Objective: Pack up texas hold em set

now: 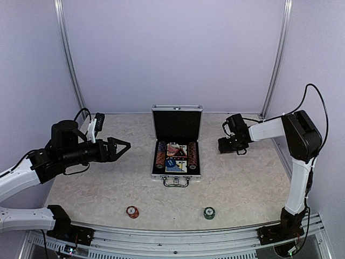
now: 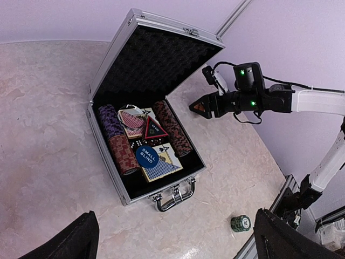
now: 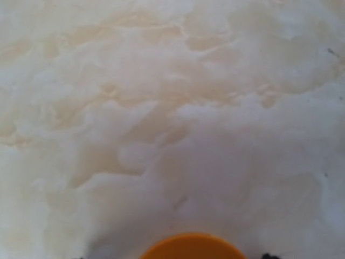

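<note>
1. You are working on the table [image 1: 253,183]. The case [image 2: 153,65] is standing open at its middle with the lid upright and the handle facing you, so I am placing everything into the case.
2. Your left gripper [image 1: 125,146] is hovering left of the case and pointing at it. Its jaws are spread wide and holding nothing.
3. Your right gripper [image 2: 197,108] is hanging just right of the case, low over an orange chip stack. Its jaws are standing part open. Its own camera is showing only an orange shape [image 3: 188,247] at the bottom edge, which is part of that stack.
4. Inside the case, chip rows [image 2: 123,154] are lying along both side walls with the decks [image 2: 161,168] between them, so the packing is looking mostly done.
5. A red stack [image 1: 132,212] is sitting in front of the case to its left, and a green stack [image 1: 209,213] in front to its right. Both are well apart from it, and fetching them is likely a later step.
   - Be coming straight down over a stack, straddling all of it.
   - Be closing low so the bottom chips come too; a loose stack may shear.
   - Be carrying it level and keeping clear of the lid.
6. The marker [image 2: 154,129] and the blue disc [image 2: 147,155] are lying on top of the decks in the case. Be lowering each stack into a free gap beside the rows rather than dropping it onto these.
</note>
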